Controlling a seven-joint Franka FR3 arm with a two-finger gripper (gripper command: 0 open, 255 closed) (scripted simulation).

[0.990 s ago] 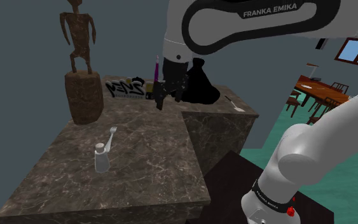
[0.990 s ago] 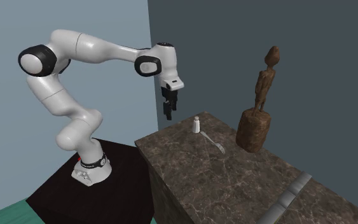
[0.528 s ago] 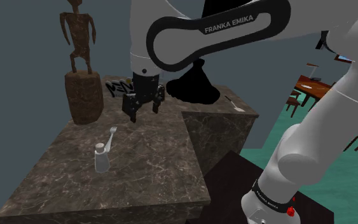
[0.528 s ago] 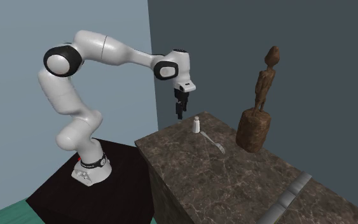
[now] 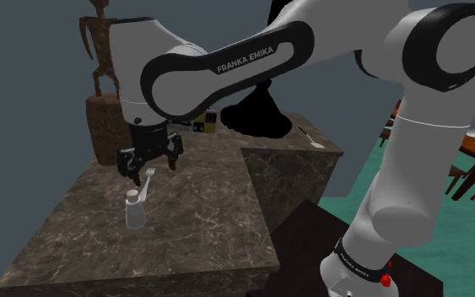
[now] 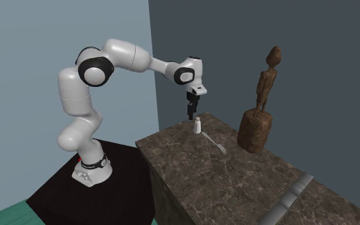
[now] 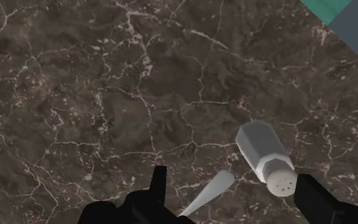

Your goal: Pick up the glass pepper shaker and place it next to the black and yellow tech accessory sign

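Shaker [image 5: 133,211] stands on bench [image 5: 202,224], twd front-left in shoulder view. Fork [image 5: 146,181] lies just behind it. Statue [image 5: 105,126] further back, nr bench's left rear. Jaws above shaker & fork, touching neither.

One shaker [image 5: 133,211], one fork [image 6: 215,144], one carved figure [image 6: 263,102], one spoon [image 5: 311,138]

The desk [image 5: 202,211] has a top of dark brown marble with pale veins. A pale pepper shaker [image 5: 133,211] stands upright on it, and a grey fork [image 5: 147,181] lies flat just beside the shaker. A brown wooden figure on a round base [image 5: 109,118] stands further back. Toward the shoulder view's right a spoon [image 5: 311,139] lies near a black rounded object [image 5: 261,118].
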